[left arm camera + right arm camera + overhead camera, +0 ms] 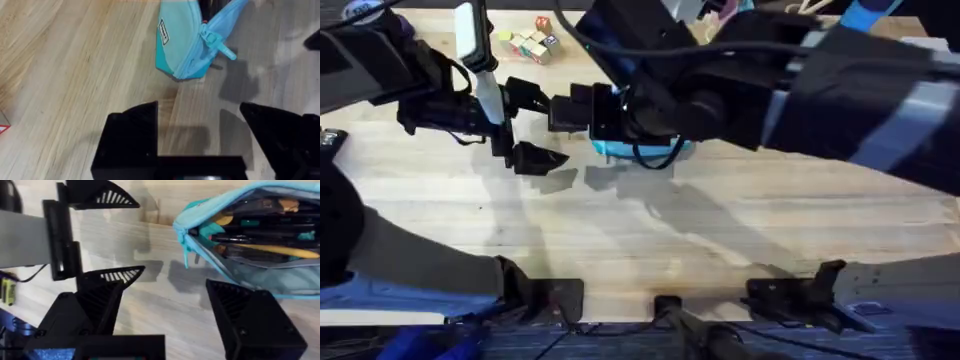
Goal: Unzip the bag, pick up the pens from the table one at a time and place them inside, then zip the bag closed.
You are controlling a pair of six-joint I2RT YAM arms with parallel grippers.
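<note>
Bag [250, 235]: unzipped, pens [260, 240] inside, on the table [720, 230] toward its far edge.
Left gripper [200, 130] and right gripper [165, 310]: jaws apart, empty, beside bag.

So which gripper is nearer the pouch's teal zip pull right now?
Left. The right gripper hovers open just short of the pouch, its zip pull between the fingertips' line. The left gripper, also open, sits nearer to the pull.
</note>
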